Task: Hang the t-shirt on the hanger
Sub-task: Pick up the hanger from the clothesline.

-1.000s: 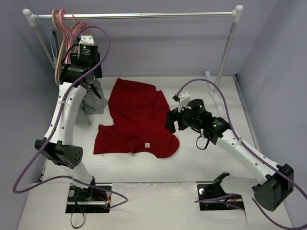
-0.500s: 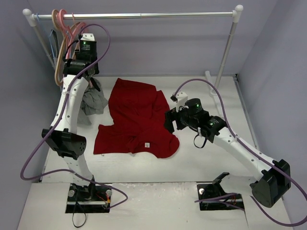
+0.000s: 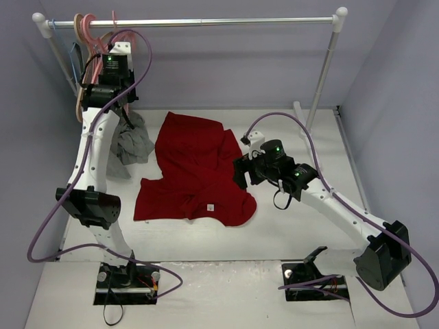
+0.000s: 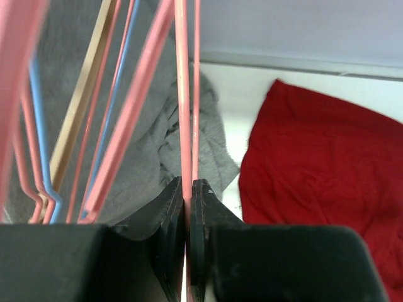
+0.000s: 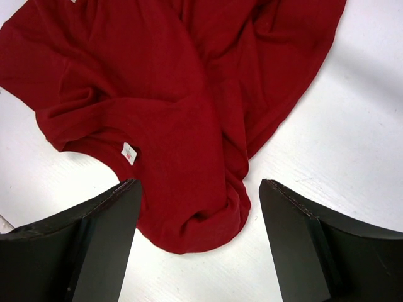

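T-shirt [image 3: 195, 171] cloth is soft, light and limp: it will sag and fold wherever it is lifted, so it is best taken at the neck opening, by the small white label [image 5: 128, 153], or at a shoulder seam, where the doubled fabric gives a firmer bite. It lies spread but rumpled in the middle of the white tabletop [image 3: 288, 240], one sleeve flared to the near left, creases running through the matte deep-red weave.

The right tool [image 5: 198, 182] hangs just above the near right edge of the T-shirt with its black fingers spread wide and nothing between them; the label sits just off its left finger.

The hanger [image 4: 182, 94] is a thin pale-pink wire, smooth and springy, likely to twist or slide in a pinch. It hangs at the far left end of the metal rail [image 3: 192, 22], among other wires: a tan hanger [image 4: 82, 107] and a blue hanger [image 4: 38, 126]. The left tool [image 4: 187, 189] is raised there, its fingers pressed together on the pink wire. A grey garment [image 3: 134, 144], soft and heaped, lies below, left of the T-shirt. Tangling with the neighbouring wires looks like the main risk when the hanger comes off.
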`<action>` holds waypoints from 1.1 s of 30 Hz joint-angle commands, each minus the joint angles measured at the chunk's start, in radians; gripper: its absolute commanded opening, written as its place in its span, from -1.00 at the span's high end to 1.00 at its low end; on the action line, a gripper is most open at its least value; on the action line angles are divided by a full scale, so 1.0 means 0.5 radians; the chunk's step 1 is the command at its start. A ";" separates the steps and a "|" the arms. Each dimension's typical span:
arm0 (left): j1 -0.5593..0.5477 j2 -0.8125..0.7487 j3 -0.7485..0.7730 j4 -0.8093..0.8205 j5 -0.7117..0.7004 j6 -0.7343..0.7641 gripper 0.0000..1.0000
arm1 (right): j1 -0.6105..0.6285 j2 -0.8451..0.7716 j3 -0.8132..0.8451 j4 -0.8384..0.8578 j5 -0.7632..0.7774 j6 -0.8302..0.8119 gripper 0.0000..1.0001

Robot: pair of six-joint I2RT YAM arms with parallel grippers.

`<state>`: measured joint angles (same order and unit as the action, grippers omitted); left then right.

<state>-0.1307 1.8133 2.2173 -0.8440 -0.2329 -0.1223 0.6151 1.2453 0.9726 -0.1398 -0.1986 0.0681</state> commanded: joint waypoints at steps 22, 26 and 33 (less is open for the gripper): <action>-0.036 -0.967 -0.793 0.243 0.693 -0.016 1.00 | -0.009 0.037 0.028 0.163 0.041 0.026 -0.52; -0.067 -1.114 -1.019 0.234 0.794 -0.087 1.00 | -0.009 0.080 -0.040 0.175 0.044 0.134 -0.45; -0.257 -1.497 -1.828 0.265 1.021 -0.124 1.00 | -0.003 0.353 -0.150 0.224 0.035 0.416 -0.15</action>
<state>-0.2165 1.1381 1.3880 -0.7708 0.2054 -0.1646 0.6151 1.3762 0.9115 -0.0879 -0.1837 0.1974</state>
